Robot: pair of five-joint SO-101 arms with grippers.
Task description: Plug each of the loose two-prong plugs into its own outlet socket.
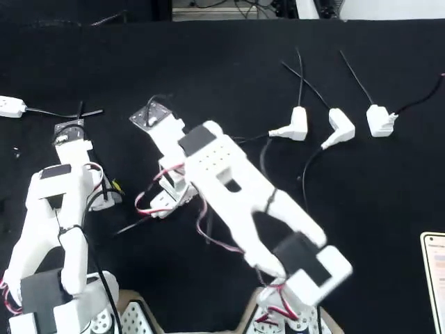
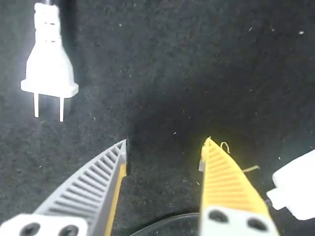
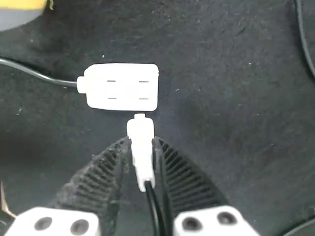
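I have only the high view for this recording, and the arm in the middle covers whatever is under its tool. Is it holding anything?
Observer: Yes. In the right wrist view the right tool is shut on a white plug, and the cord runs back between the fingers.
Operator: Is a socket anywhere near it?
Observer: A white outlet block lies just ahead of the plug's tip, with two pairs of slots on the face toward the camera. I cannot tell whether the plug and block touch.
Operator: And the other arm's tool?
Observer: The left tool is open with nothing between its fingers. A loose two-prong plug lies ahead of it, prongs pointing back toward the tool.
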